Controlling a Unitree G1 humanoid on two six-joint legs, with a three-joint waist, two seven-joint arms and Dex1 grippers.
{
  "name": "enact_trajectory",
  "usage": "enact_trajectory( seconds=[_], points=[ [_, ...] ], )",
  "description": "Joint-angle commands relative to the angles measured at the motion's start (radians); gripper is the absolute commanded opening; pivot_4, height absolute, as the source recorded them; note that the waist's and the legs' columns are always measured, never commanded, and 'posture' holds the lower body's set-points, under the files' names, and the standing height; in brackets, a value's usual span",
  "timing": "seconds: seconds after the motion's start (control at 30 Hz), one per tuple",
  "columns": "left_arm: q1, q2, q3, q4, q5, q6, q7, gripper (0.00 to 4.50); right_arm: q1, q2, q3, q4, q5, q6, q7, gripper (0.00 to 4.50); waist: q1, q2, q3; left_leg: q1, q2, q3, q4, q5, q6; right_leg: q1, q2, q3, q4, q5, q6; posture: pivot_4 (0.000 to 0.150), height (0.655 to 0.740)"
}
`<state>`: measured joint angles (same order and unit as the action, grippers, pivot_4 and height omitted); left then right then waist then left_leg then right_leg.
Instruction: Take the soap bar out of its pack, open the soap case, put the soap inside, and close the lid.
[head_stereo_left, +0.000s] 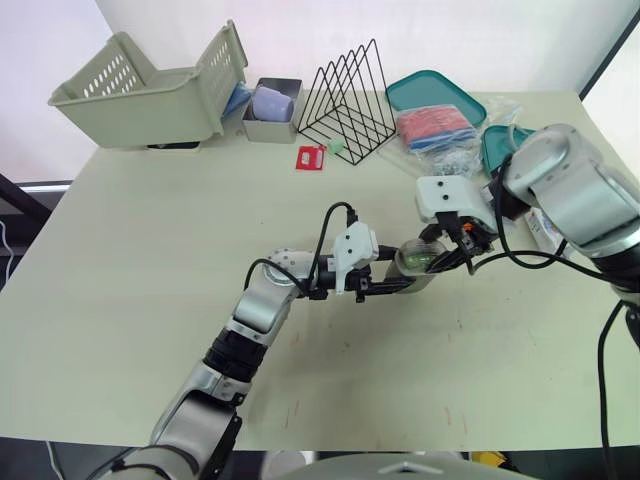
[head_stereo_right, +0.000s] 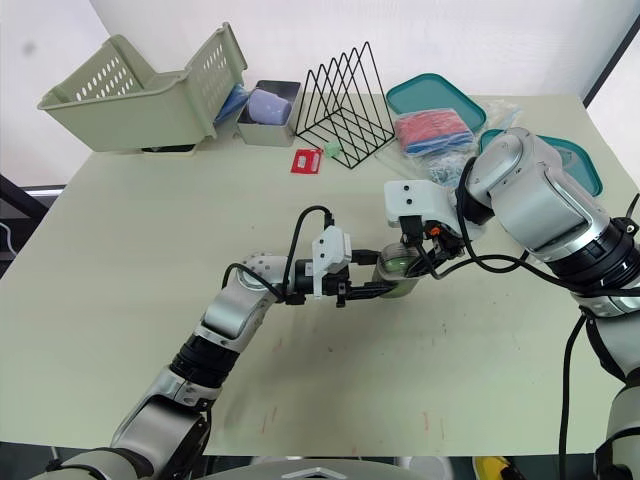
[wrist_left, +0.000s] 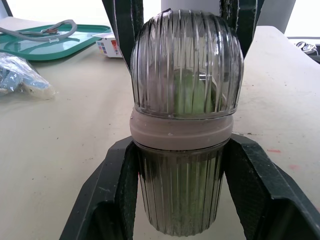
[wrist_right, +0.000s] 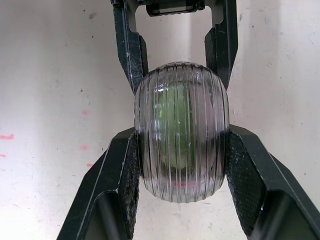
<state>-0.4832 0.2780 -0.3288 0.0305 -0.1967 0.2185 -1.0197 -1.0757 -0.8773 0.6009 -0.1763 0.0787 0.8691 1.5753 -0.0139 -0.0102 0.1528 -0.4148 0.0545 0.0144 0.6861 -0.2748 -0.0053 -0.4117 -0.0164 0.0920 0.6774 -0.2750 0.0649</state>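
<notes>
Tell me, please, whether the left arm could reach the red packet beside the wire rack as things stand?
Probably not now: the left gripper is shut on the soap case, which the right gripper also holds. Nothing stands between it and the red packet, so freed, it likely could.
</notes>
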Motion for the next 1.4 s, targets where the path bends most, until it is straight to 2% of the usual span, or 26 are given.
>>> enact_trajectory(
  seconds=[0.03, 0.1, 0.13, 0.93, 1.4],
  points=[
    [-0.006, -0.005, 0.000, -0.063, -0.016, -0.018, -0.001, 2.02, -0.011, 0.001, -0.005, -0.002, 0.000, 0.002, -0.001, 3.23, 0.000, 0.000, 0.000, 0.000, 0.000, 0.000, 0.000, 0.000, 0.000, 0.000, 0.000, 0.000, 0.000, 0.000, 0.000, 0.150, 0.7400],
    [-0.006, -0.005, 0.000, -0.064, -0.017, -0.017, -0.002, 2.02, -0.016, 0.003, -0.010, -0.004, 0.004, 0.003, -0.002, 4.27, 0.000, 0.000, 0.000, 0.000, 0.000, 0.000, 0.000, 0.000, 0.000, 0.000, 0.000, 0.000, 0.000, 0.000, 0.000, 0.150, 0.7400],
    [-0.006, -0.004, 0.000, -0.065, -0.017, -0.016, -0.003, 2.02, -0.018, 0.004, -0.011, -0.005, 0.005, 0.002, -0.003, 4.39, 0.000, 0.000, 0.000, 0.000, 0.000, 0.000, 0.000, 0.000, 0.000, 0.000, 0.000, 0.000, 0.000, 0.000, 0.000, 0.150, 0.7400],
    [-0.007, -0.008, -0.004, -0.062, -0.018, -0.013, -0.009, 2.02, -0.016, -0.041, -0.061, -0.043, 0.048, 0.000, -0.003, 4.39, 0.000, 0.000, 0.000, 0.000, 0.000, 0.000, 0.000, 0.000, 0.000, 0.000, 0.000, 0.000, 0.000, 0.000, 0.000, 0.150, 0.7400],
    [-0.009, -0.006, -0.003, -0.057, -0.020, -0.016, -0.018, 2.02, -0.017, -0.155, -0.149, -0.057, 0.137, 0.020, 0.038, 4.39, 0.001, 0.000, 0.001, 0.000, 0.000, 0.000, 0.000, 0.000, 0.000, 0.000, 0.000, 0.000, 0.000, 0.000, 0.000, 0.150, 0.7400]
  ],
)
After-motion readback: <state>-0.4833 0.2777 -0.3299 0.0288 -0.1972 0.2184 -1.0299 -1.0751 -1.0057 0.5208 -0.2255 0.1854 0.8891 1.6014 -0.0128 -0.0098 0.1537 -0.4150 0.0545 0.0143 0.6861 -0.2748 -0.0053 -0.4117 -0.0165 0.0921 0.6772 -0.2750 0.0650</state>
